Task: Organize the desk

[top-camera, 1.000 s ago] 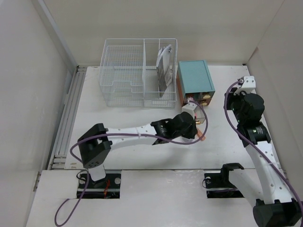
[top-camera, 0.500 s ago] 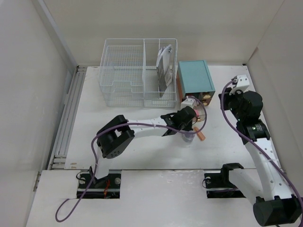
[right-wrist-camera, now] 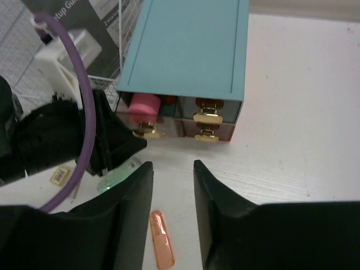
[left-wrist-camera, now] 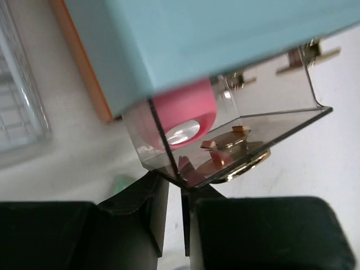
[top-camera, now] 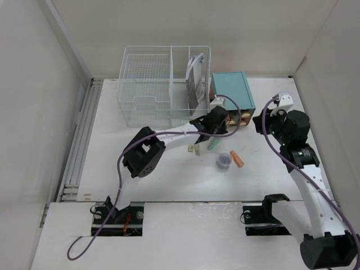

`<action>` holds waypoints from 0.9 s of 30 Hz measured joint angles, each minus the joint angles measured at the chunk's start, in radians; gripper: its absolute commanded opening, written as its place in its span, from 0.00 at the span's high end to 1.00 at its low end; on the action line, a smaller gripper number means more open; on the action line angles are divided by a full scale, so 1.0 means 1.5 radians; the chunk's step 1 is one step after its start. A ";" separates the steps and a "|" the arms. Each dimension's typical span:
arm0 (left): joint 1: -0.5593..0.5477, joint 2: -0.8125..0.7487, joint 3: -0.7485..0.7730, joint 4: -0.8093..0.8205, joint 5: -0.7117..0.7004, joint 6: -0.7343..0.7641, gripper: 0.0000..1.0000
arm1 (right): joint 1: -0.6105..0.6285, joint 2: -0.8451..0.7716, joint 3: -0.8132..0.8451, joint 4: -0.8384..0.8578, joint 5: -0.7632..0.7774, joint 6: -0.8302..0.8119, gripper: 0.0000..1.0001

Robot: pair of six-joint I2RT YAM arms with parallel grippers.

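Note:
The white desk [top-camera: 169,174] carries a teal box [top-camera: 230,93] with small drawers. My left gripper [top-camera: 224,119] is at the box's front. In the left wrist view the left gripper [left-wrist-camera: 175,183] is shut, with its tips against the lower corner of a clear drawer [left-wrist-camera: 270,126]. The drawer has a gold handle [left-wrist-camera: 239,167] and holds a pink eraser [left-wrist-camera: 180,109]. My right gripper [top-camera: 260,122] is open and empty to the right of the box. In the right wrist view the right gripper [right-wrist-camera: 171,169] hangs above the desk [right-wrist-camera: 292,140] near an orange capsule [right-wrist-camera: 162,239].
A white wire basket [top-camera: 146,90] with a booklet [top-camera: 195,81] stands left of the box. A green piece [top-camera: 214,144], a small tag [top-camera: 191,149], a clear round tub [top-camera: 224,161] and the orange capsule [top-camera: 238,160] lie in front of the box. White walls surround the desk.
My left gripper has moved from the desk's middle back to the teal box's front, uncovering the green piece and clear tub. My right gripper has shifted slightly left.

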 measured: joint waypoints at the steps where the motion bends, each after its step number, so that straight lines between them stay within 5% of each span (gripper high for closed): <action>1: 0.005 0.009 0.016 0.001 0.002 0.001 0.87 | -0.001 0.006 -0.003 0.000 -0.001 0.005 0.56; 4: 0.024 0.029 0.054 -0.010 0.005 0.003 0.87 | -0.010 0.028 -0.005 -0.001 -0.007 0.018 0.47; 12: 0.047 0.041 0.074 -0.011 0.032 0.003 0.84 | -0.034 0.112 -0.005 -0.002 -0.051 0.051 0.41; 16: 0.049 0.041 0.062 -0.006 0.041 0.006 0.70 | -0.053 0.193 0.000 -0.005 -0.087 0.069 0.40; 22: 0.038 -0.016 -0.052 0.031 0.047 0.020 0.30 | -0.068 0.308 0.029 -0.006 -0.114 0.090 0.35; 27: 0.010 -0.127 -0.165 0.050 0.039 0.032 0.24 | -0.069 0.360 0.064 0.012 -0.122 0.109 0.34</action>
